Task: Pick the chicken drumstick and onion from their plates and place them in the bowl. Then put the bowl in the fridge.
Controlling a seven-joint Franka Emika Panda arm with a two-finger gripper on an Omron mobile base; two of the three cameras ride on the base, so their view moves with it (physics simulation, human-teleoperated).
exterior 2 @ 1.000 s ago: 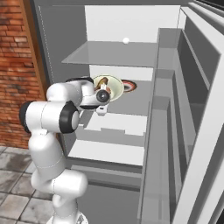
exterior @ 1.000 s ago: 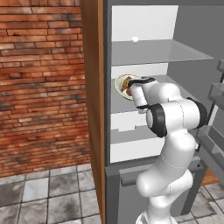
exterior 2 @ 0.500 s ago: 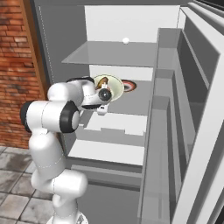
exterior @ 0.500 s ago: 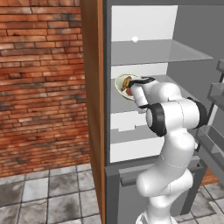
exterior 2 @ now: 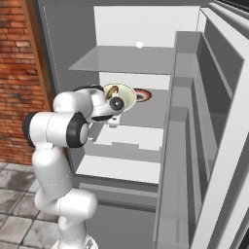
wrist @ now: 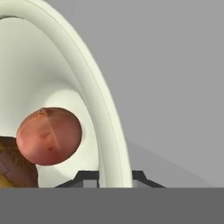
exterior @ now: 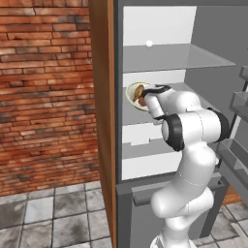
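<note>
The fridge (exterior: 104,97) stands open, with a brick wall (exterior: 43,92) to its left and its door racks (exterior 2: 187,146) to the right. The bowl (exterior 2: 122,96) sits tilted over the middle shelf (exterior 2: 151,114), beneath the upper glass shelf (exterior 2: 126,61). Inside the bowl, the onion (wrist: 49,136) lies beside the chicken drumstick (wrist: 15,168). The gripper (wrist: 114,177) straddles the bowl's rim, one of its jaws inside and one outside.

Glossy white rounded arm (exterior: 193,160) segments, dark grey joint bands, small dark hand (wrist: 115,178) fingertips.
</note>
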